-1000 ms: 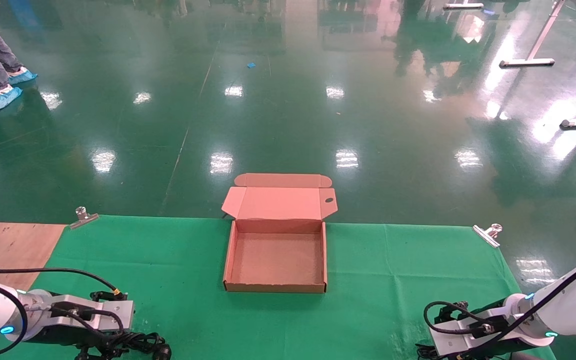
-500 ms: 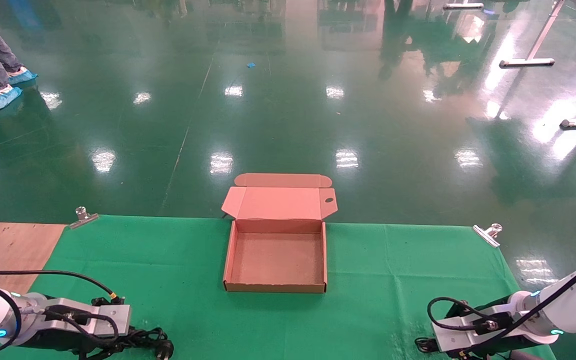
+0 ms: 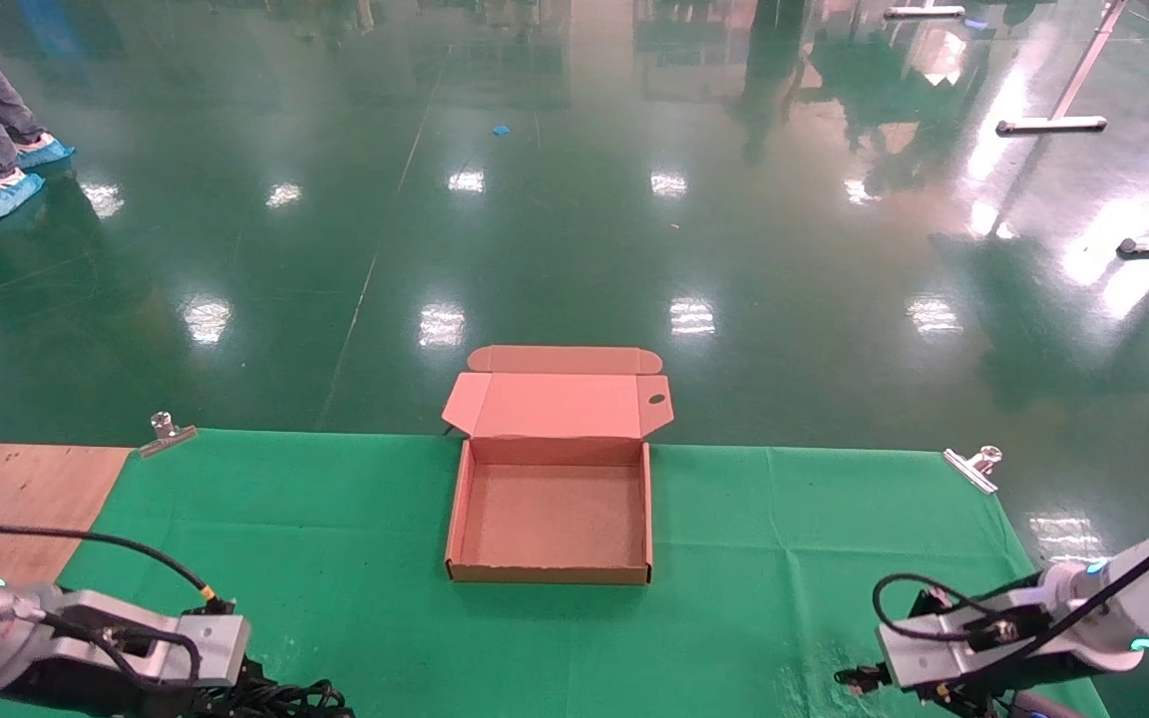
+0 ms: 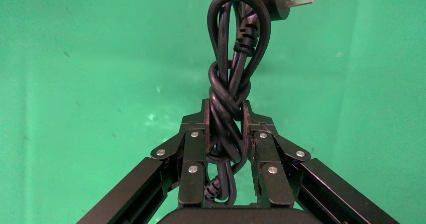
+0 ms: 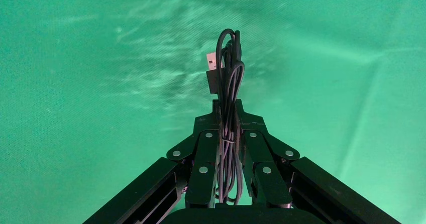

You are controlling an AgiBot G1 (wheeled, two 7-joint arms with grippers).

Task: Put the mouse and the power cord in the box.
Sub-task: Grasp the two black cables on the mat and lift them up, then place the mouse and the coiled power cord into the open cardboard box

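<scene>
The left gripper point(image 4: 224, 118) has its jaws clamped on the knotted power cord point(image 4: 228, 91) at the bench's 7 o'clock corner. The right gripper point(image 5: 228, 111) pinches the mouse's thin cable point(image 5: 228, 78) at 5 o'clock. The box point(image 3: 550, 573) sits open mid-bench.

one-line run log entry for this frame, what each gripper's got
left gripper: shut on power cord | right gripper: shut on mouse cable, mouse itself unseen | box: open, empty
</scene>
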